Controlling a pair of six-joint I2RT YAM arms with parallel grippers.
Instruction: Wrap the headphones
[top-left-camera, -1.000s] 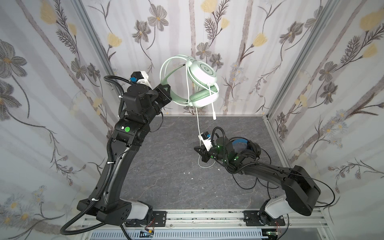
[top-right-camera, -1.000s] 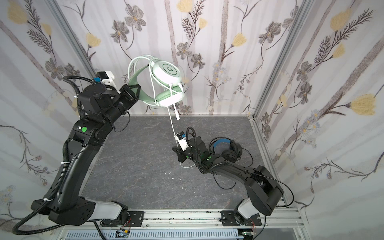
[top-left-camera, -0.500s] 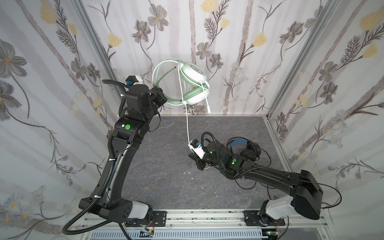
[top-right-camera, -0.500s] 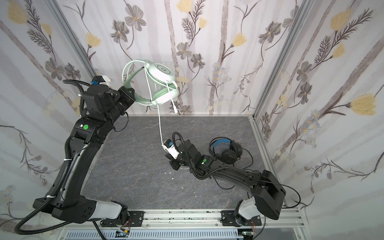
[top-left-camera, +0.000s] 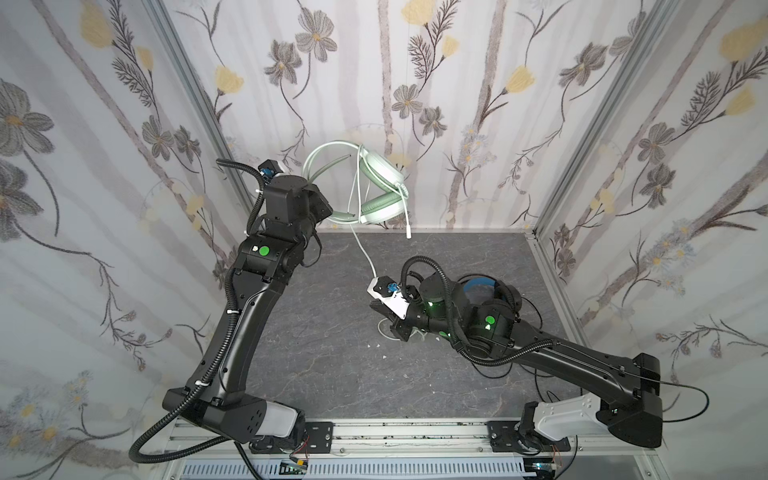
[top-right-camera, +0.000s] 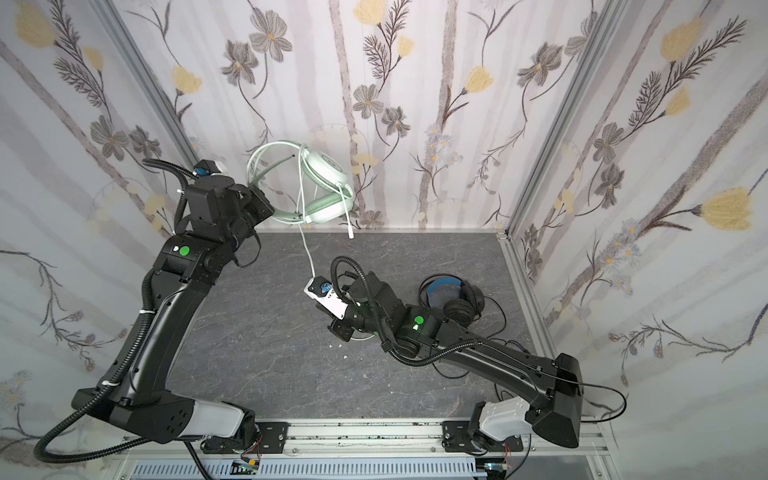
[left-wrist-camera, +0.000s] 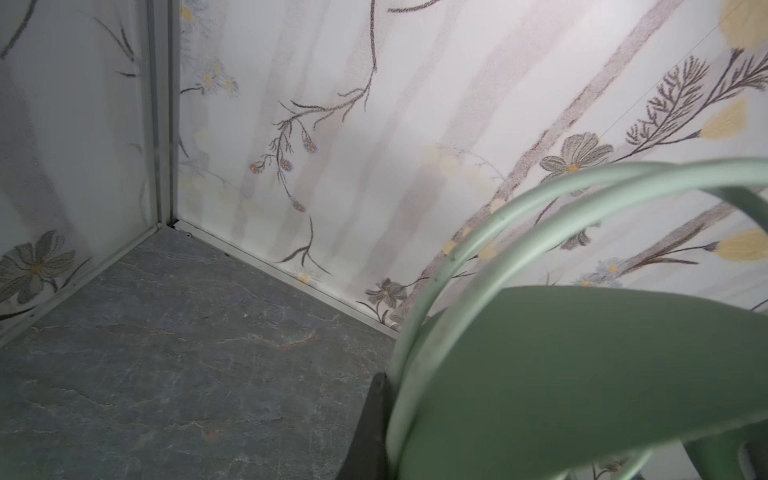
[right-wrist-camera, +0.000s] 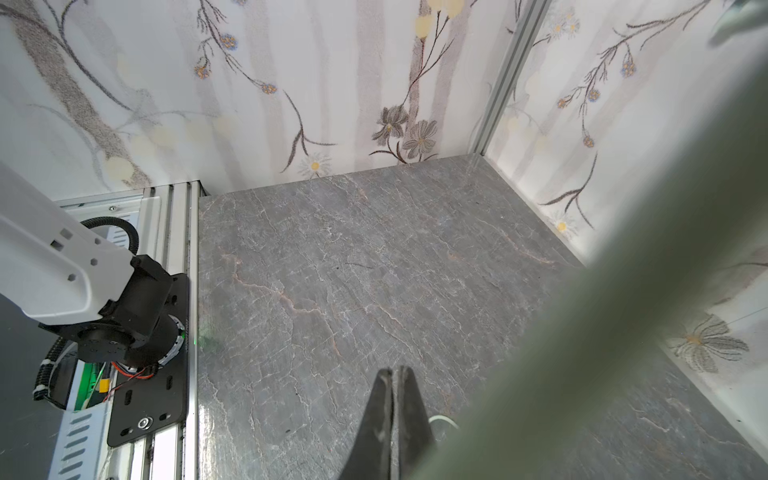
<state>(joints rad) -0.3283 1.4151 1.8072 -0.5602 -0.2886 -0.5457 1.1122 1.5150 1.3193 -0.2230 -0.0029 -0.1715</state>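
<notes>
Two headsets and two grippers are shown. At left, the left gripper (top-left-camera: 330, 212) is clamped on the headband of the one mint headset (top-left-camera: 380, 187), held aloft near the back wall (top-left-camera: 457, 104), its single whitish cable (top-left-camera: 360, 248) trailing down toward the right gripper (right-wrist-camera: 392, 372). That gripper's jaws are pressed together, seemingly on that cable, though blur hides much; at right, the one black headset (top-right-camera: 451, 301) lies on the table (top-left-camera: 324, 374).

Both top views look down from above the near rail (top-left-camera: 415, 432), sharing the whole tabletop (top-left-camera: 332, 374); wrist cameras look across it toward wall corners (left-wrist-camera: 168, 222) (right-wrist-camera: 480, 154).
</notes>
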